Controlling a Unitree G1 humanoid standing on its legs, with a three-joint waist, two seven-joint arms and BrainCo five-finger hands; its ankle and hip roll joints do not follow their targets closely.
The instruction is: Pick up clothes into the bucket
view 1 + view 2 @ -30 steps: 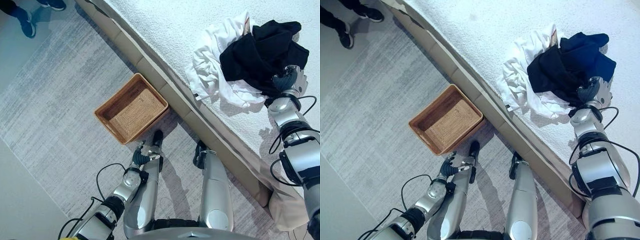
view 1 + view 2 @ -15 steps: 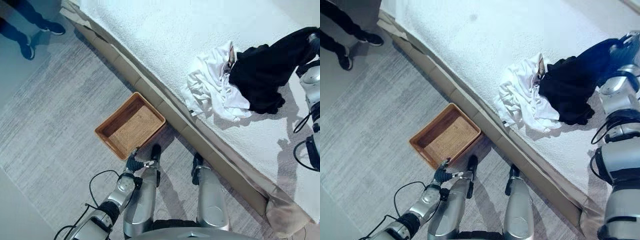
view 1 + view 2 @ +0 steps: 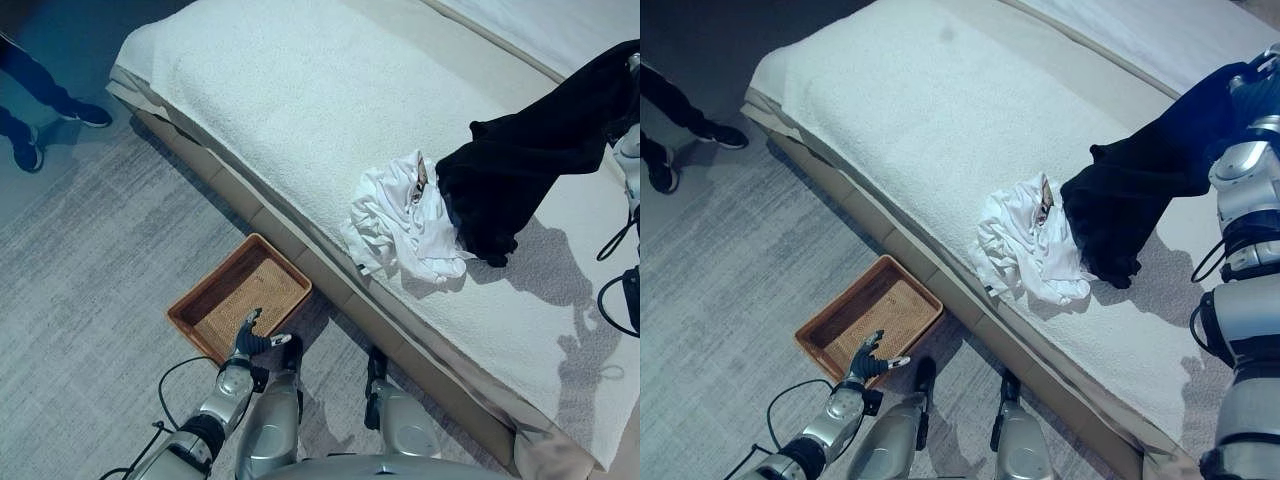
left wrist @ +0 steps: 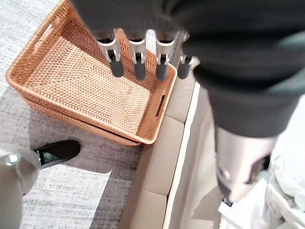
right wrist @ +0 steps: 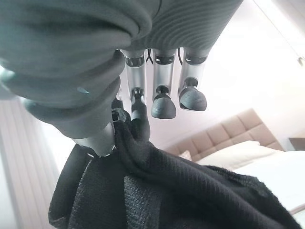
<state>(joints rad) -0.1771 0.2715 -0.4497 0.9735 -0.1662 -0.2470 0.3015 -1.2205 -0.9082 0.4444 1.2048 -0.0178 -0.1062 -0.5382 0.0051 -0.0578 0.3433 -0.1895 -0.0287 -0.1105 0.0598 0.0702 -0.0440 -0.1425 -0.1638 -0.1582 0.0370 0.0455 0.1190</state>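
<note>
Left eye view shows our left hand (image 3: pixel 247 338) nearest to us, high above the floor, its fingers straight and holding nothing, over the near edge of the wicker basket (image 3: pixel 200 298). The basket stands on the grey carpet (image 3: pixel 90 290), beside the bed (image 3: pixel 300 90). Farther, on the bed, we see a crumpled white garment (image 3: pixel 395 215) lying flat. Touching it on the right is the black garment (image 3: pixel 520 165), lifted up at its far right end. In the right wrist view our right hand (image 5: pixel 143 102) pinches this black cloth between thumb and one finger. At far left, a person's shoes (image 3: pixel 25 150) stand on the floor.
</note>
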